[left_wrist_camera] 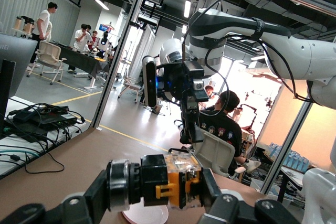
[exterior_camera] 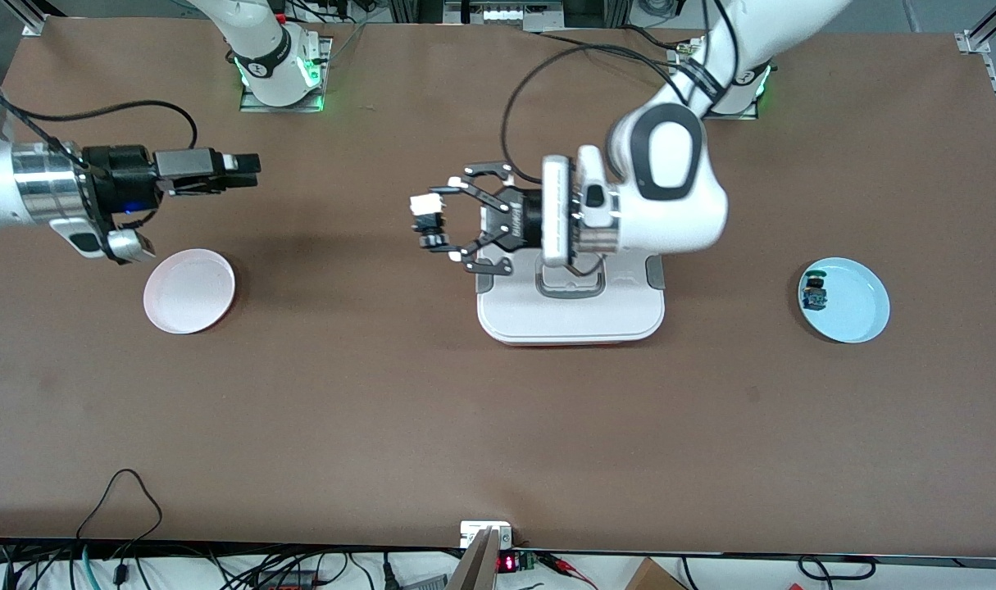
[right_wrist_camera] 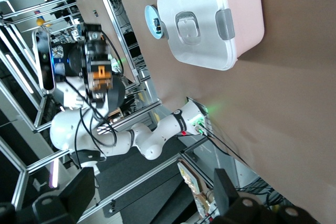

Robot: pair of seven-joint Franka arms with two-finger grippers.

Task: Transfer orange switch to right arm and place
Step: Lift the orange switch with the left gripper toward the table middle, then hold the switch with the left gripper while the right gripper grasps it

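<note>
My left gripper (exterior_camera: 426, 221) hangs in the air over the brown table, beside the white container, and is shut on the orange switch (exterior_camera: 429, 218). In the left wrist view the orange switch (left_wrist_camera: 168, 181), black with an orange and clear body, lies crosswise between the fingers (left_wrist_camera: 94, 195). My right gripper (exterior_camera: 250, 166) is up in the air over the table toward the right arm's end, behind the pink plate (exterior_camera: 189, 291), and points at the left gripper. In the right wrist view its fingers (right_wrist_camera: 79, 191) stand wide apart and empty, and the switch (right_wrist_camera: 100, 74) shows farther off.
A white lidded container (exterior_camera: 571, 315) sits mid-table under the left arm's wrist. A light blue plate (exterior_camera: 854, 315) toward the left arm's end holds a green-topped switch (exterior_camera: 815, 292). Cables run along the table edge nearest the front camera.
</note>
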